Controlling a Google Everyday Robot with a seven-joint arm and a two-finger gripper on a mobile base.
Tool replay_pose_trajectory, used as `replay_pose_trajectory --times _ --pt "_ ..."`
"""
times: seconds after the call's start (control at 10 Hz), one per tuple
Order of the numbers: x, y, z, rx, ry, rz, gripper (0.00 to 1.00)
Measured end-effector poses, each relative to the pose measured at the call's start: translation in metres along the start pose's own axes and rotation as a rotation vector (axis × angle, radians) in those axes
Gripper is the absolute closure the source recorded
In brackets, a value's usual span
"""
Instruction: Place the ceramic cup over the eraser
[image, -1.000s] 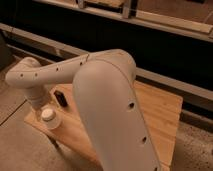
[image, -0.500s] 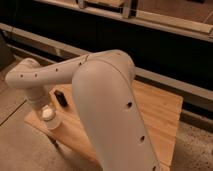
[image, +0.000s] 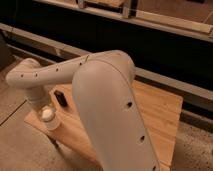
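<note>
Cream-white smooth rounded arm, small dark holes; gripper at lower-left end.

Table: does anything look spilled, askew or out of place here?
Nothing stands out. The hand is at the cup near the table's left corner, the eraser lies beside them, and no spill or damage shows.

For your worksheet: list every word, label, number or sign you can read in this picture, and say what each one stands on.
None: there is no readable text anywhere.
The robot arm, wooden table, ceramic cup and eraser carry no lettering.
The gripper, at the cup by the table's left corner, shows none either.
</note>
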Motion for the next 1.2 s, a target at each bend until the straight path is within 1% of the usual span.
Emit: replay_pose_trajectory --times 0.3,0.4,0.5,0.6,0.8,0.9,1.0,1.2 --pt "-0.006 0.003 -0.016 0.016 -0.048 -0.031 1.00" --pt "-0.007 0.003 -0.022 0.020 -0.057 -0.036 1.00" --pt "-0.007 0.004 -0.030 0.029 -0.068 -0.041 1.00" --pt "-0.007 0.003 -0.042 0.047 -0.081 -0.047 1.00" --pt "-0.007 0.001 -0.060 0.072 -0.104 -0.051 1.00" --pt "-0.007 0.000 -0.071 0.079 -0.120 -0.052 1.00" --pt "-0.007 -0.001 -0.078 0.083 -0.131 -0.049 1.00" --pt "-0.004 -0.009 -0.095 0.094 -0.160 -0.039 1.00"
